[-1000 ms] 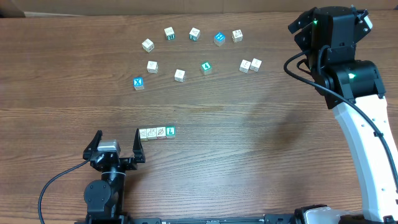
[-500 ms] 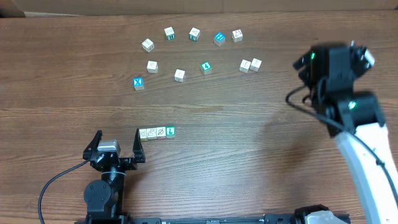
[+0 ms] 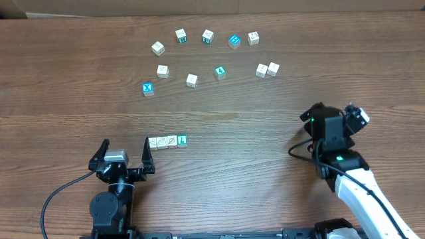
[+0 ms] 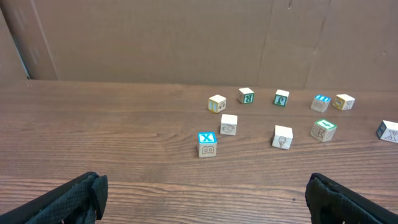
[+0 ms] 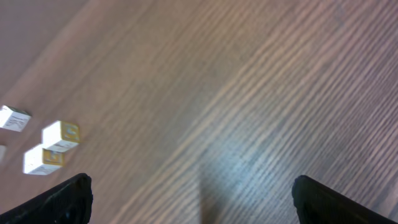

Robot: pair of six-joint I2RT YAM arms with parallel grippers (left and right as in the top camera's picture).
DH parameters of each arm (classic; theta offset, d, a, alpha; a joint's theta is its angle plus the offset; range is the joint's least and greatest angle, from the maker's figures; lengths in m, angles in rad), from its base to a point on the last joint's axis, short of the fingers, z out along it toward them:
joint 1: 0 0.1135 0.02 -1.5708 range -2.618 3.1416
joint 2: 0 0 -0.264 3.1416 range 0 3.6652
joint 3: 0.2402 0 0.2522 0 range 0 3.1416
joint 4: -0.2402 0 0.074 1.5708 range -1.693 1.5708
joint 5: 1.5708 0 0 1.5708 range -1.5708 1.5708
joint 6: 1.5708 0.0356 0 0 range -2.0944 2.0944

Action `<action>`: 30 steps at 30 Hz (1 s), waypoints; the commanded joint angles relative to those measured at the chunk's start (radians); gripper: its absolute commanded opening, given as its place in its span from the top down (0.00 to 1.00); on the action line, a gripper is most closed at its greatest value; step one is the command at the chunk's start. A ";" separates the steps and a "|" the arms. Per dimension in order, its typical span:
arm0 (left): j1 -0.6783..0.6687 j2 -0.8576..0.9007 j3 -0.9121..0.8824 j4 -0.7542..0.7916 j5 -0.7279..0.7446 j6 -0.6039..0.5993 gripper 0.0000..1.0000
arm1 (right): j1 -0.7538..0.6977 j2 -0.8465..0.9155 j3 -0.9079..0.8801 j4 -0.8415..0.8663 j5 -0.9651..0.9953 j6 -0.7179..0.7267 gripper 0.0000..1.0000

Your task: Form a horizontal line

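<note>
The horizontal line of four touching cubes lies on the table: pale yellow on the left, two white drawn ones, then the green "L" cube. My left gripper is open and empty, and its right fingertip is well above the table. The left wrist view shows the left gripper over bare wood, with the line out of view. My right gripper is open and empty at the right, well away from the line. The right wrist view shows the right gripper above bare table.
Loose cubes are scattered at the back, among them a blue X cube, a teal cube, a blue cube and a white pair. The left wrist sees the blue X cube. Yellow-marked cubes show in the right wrist view.
The right arm has swung down from the back right corner toward the near right side. The left gripper and all the cubes have stayed put.
</note>
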 commanded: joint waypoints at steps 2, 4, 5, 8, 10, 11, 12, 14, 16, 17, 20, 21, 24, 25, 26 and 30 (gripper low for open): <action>-0.006 -0.010 -0.004 0.003 -0.006 0.019 0.00 | -0.003 -0.023 -0.070 0.037 0.016 0.000 0.00; -0.006 -0.010 -0.004 0.003 -0.006 0.019 0.00 | -0.003 -0.023 -0.092 0.052 0.017 0.000 0.00; -0.006 -0.010 -0.004 0.003 -0.006 0.019 0.00 | -0.004 -0.023 -0.099 0.067 0.013 0.000 0.00; -0.006 -0.010 -0.004 0.003 -0.006 0.019 0.00 | -0.015 -0.024 -0.107 0.093 -0.023 -0.002 0.00; -0.006 -0.010 -0.004 0.003 -0.006 0.019 0.00 | -0.035 -0.024 -0.107 0.096 -0.081 -0.071 0.00; -0.006 -0.010 -0.004 0.003 -0.006 0.019 0.00 | -0.047 -0.024 -0.107 0.103 -0.115 -0.111 0.00; -0.006 -0.010 -0.004 0.003 -0.006 0.019 0.00 | -0.062 -0.024 -0.108 0.116 -0.153 -0.153 0.00; -0.006 -0.010 -0.004 0.003 -0.006 0.019 0.01 | -0.083 -0.023 -0.108 0.131 -0.213 -0.213 0.00; -0.006 -0.010 -0.004 0.003 -0.006 0.019 0.00 | -0.098 -0.023 -0.113 0.149 -0.263 -0.269 0.00; -0.006 -0.010 -0.004 0.003 -0.006 0.019 0.01 | -0.101 -0.023 -0.121 0.167 -0.289 -0.307 0.00; -0.006 -0.010 -0.004 0.003 -0.006 0.019 0.00 | -0.101 -0.024 -0.173 0.273 -0.379 -0.430 0.00; -0.006 -0.010 -0.004 0.003 -0.006 0.019 0.00 | -0.101 -0.024 -0.203 0.331 -0.424 -0.481 0.00; -0.006 -0.010 -0.004 0.003 -0.006 0.019 0.00 | -0.101 -0.026 -0.284 0.482 -0.539 -0.608 0.00; -0.006 -0.010 -0.004 0.003 -0.006 0.019 0.00 | -0.101 -0.029 -0.303 0.518 -0.575 -0.647 0.00; -0.006 -0.010 -0.004 0.003 -0.006 0.019 0.00 | -0.101 -0.031 -0.312 0.536 -0.602 -0.681 0.00; -0.006 -0.010 -0.004 0.003 -0.006 0.019 0.00 | -0.101 -0.041 -0.315 0.537 -0.669 -0.774 0.00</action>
